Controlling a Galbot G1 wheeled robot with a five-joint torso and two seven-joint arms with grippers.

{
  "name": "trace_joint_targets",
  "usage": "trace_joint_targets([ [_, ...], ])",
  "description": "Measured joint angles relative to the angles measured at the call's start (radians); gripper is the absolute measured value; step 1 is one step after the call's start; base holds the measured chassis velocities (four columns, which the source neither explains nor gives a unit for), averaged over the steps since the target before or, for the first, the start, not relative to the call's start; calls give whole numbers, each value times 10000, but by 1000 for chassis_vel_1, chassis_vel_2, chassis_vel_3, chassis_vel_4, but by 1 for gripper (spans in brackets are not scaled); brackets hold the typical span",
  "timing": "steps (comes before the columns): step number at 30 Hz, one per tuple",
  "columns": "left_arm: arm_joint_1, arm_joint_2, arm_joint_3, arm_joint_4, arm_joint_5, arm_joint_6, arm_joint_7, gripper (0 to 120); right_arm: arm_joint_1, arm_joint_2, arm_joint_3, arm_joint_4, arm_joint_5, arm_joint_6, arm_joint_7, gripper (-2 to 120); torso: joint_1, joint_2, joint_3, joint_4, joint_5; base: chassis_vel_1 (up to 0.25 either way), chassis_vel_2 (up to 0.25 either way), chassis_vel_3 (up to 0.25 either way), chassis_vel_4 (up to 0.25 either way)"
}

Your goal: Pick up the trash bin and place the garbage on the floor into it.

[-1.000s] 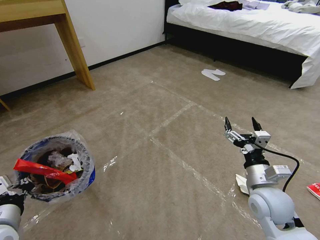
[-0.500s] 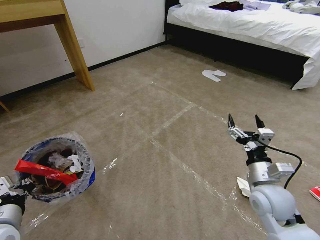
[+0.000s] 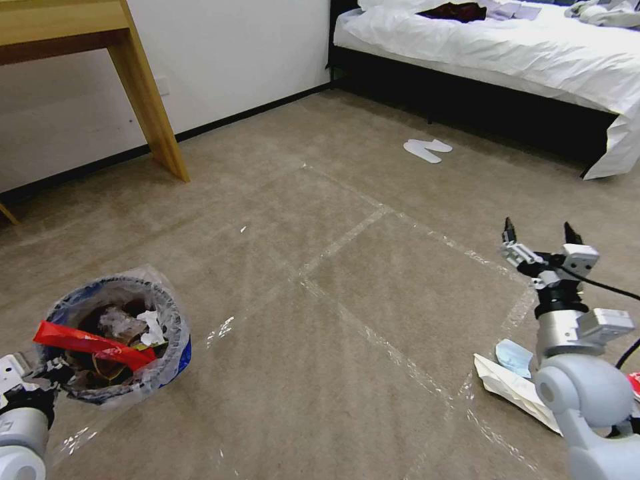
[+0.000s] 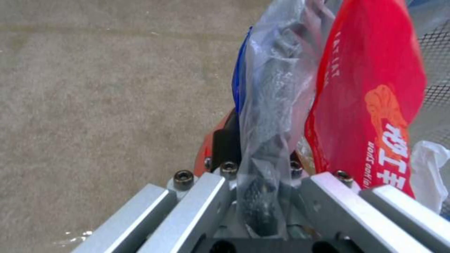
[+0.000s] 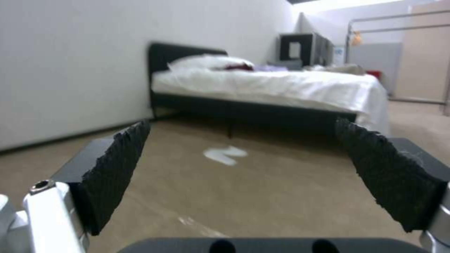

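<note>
Left gripper (image 3: 50,373) clamps the near rim of the trash bin (image 3: 117,340), low on the left of the head view; the left wrist view shows the bag-covered rim pinched between its fingers. Whether the bin hangs or rests on the carpet: cannot tell. The bin already holds litter: a long red wrapper (image 3: 90,343) lies across the mouth over brown paper and white tissue.

Centre: bare beige carpet (image 3: 320,200), crossed by strips of clear tape (image 3: 347,233).

Right gripper (image 3: 541,237) hovers above the floor, jaws spread wide with nothing between them, pointing toward the bed. Just beside the right arm, on the carpet: a white packet (image 3: 513,387), a blue mask (image 3: 515,355) touching it, and the corner of a red item (image 3: 633,381) at the frame edge.

Progress, judged: bin secured, much of the garbage in; those three pieces by the right arm remain.

Room: wooden table leg (image 3: 147,100) at the white wall on the left, dark-framed bed (image 3: 507,60) with white bedding at the far right, white slippers (image 3: 427,148) on the floor before it.
</note>
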Motion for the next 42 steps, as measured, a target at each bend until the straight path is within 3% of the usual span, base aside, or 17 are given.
trace_joint_targets([
  [5,-63,0,8,174,31,-9,23,0,186,-916,119,-242,240,-1053,155,100,0,0,0,-1,-3,0,0,0,0],
  [11,-139,-186,36,376,143,-88,115,0,723,-2223,-810,-1388,-129,-2186,-585,100,0,0,1,-1,1,0,0,0,0],
  [16,-201,-264,156,566,259,-174,207,0,1226,-3737,-1953,-2591,-1760,-2837,-1578,100,0,-1,1,1,1,0,0,0,0],
  [17,-201,-264,156,566,259,-174,207,0,1226,-3737,-1953,-2591,-1760,-2837,-1578,100,0,-1,1,1,1,0,0,0,0],
  [19,-214,-230,194,680,261,-221,275,0,1394,-4428,-2151,-2902,-3001,-3269,-2422,100,0,-1,1,-1,2,0,0,0,0],
  [21,-214,-224,203,697,264,-232,286,0,1418,-4542,-2167,-2929,-3182,-3368,-2593,100,0,-2,1,0,3,0,0,0,0],
  [22,-223,-208,244,781,271,-275,339,0,1587,-5089,-2258,-2998,-3903,-3808,-3510,100,0,-1,1,0,-1,0,0,0,0],
  [23,-223,-208,244,781,271,-275,339,0,1587,-5089,-2258,-2998,-3903,-3808,-3510,100,0,-1,1,0,-1,0,0,0,0],
  [24,-228,-202,263,830,271,-300,373,0,1718,-5386,-2304,-2999,-4229,-4008,-4223,100,0,-1,1,-2,0,0,0,0,0],
  [26,-228,-194,294,946,273,-381,434,0,2501,-6084,-2657,-3124,-5093,-4443,-6566,100,0,-1,-1,0,-3,0,0,0,0],
  [27,-228,-194,294,946,273,-381,434,0,2501,-6084,-2657,-3124,-5093,-4443,-6566,100,0,-1,-1,0,-3,0,0,0,0],
  [29,-210,-178,325,1052,286,-446,481,0,3250,-6701,-3032,-3381,-5983,-4402,-9123,100,0,-1,0,3,1,0,0,0,0],
  [30,-210,-178,325,1052,286,-446,481,0,3250,-6701,-3032,-3381,-5983,-4402,-9123,100,0,-1,0,3,1,0,0,0,0],
  [31,-204,-169,335,1108,302,-494,517,0,3513,-7230,-3370,-3462,-6374,-4258,-9898,100,0,-1,0,3,-4,0,0,0,0],
  [37,-227,-152,356,1295,337,-589,580,0,3664,-8455,-4378,-4050,-6763,-3664,-10754,100,0,-1,0,-1,3,0,0,0,0],
  [42,-260,-131,337,1440,357,-623,606,0,3471,-8837,-4938,-4519,-6745,-3245,-11056,100,0,0,0,0,-3,0,0,0,0],
])
